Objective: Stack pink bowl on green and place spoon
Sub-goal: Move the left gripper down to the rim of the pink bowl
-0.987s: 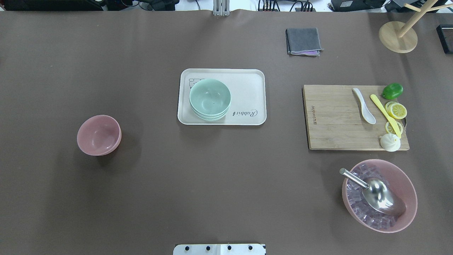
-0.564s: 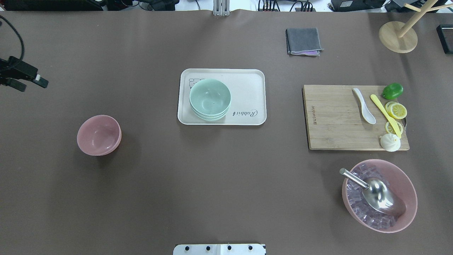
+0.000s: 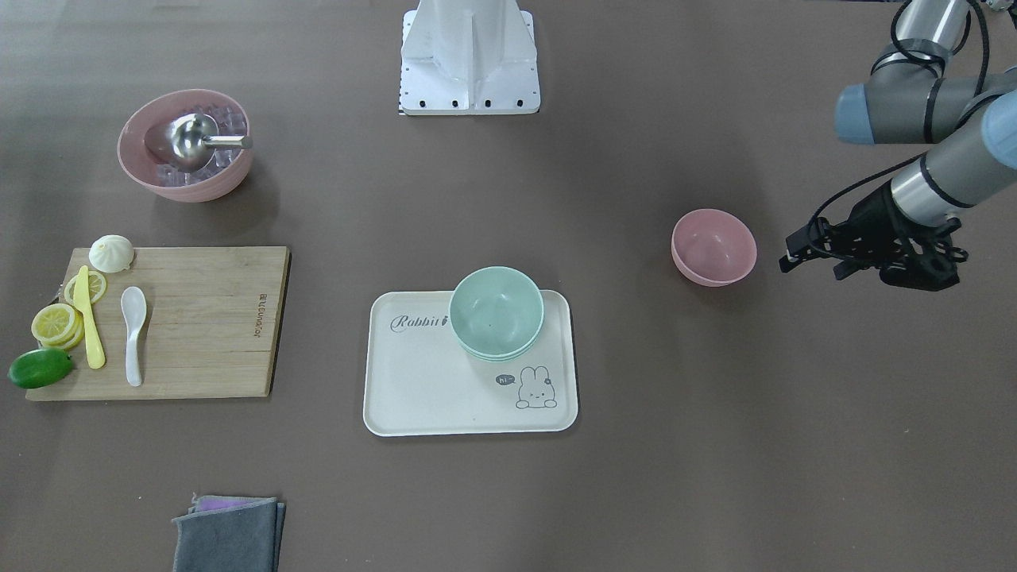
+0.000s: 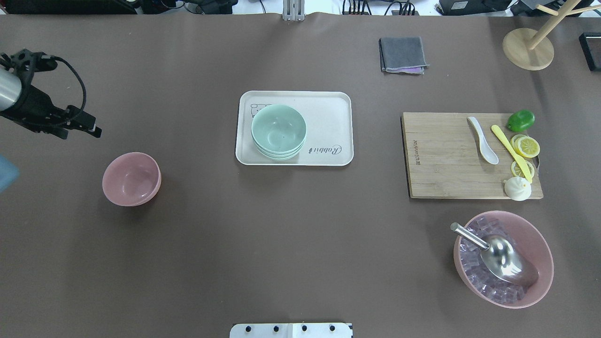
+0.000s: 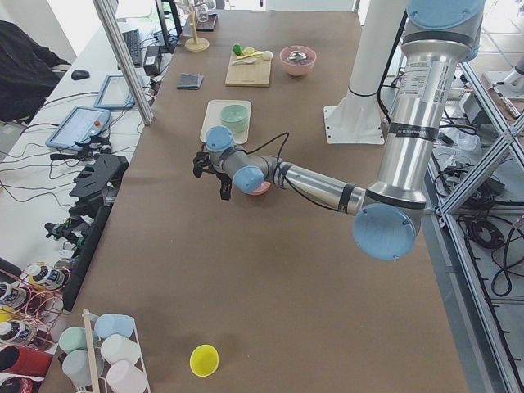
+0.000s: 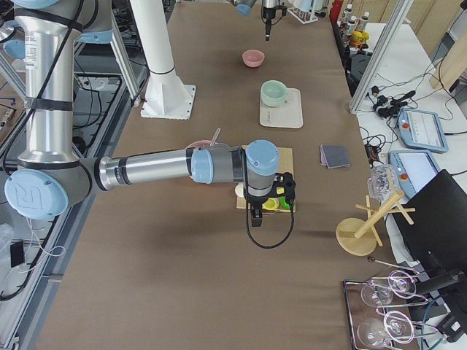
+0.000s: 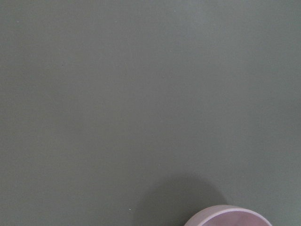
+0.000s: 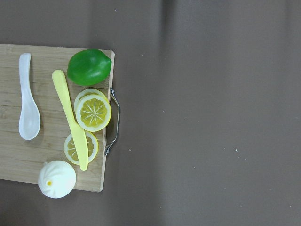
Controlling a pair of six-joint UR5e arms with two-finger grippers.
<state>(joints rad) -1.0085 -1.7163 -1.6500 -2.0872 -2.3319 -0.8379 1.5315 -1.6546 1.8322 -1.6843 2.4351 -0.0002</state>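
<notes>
The pink bowl [image 4: 131, 179], matte, upright and empty, is seen at four o'clock of the left gripper [image 4: 80, 133], its fingers spread; the right gripper [image 6: 254, 216] is open and empty.

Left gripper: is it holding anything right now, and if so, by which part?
Nothing is held. The left gripper hangs open and empty above the table, apart from the pink bowl and not touching its rim.

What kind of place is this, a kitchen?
Most likely a robotics lab, not a kitchen: the left arm over a covered table, a teach pendant and loose cables beside it.
</notes>
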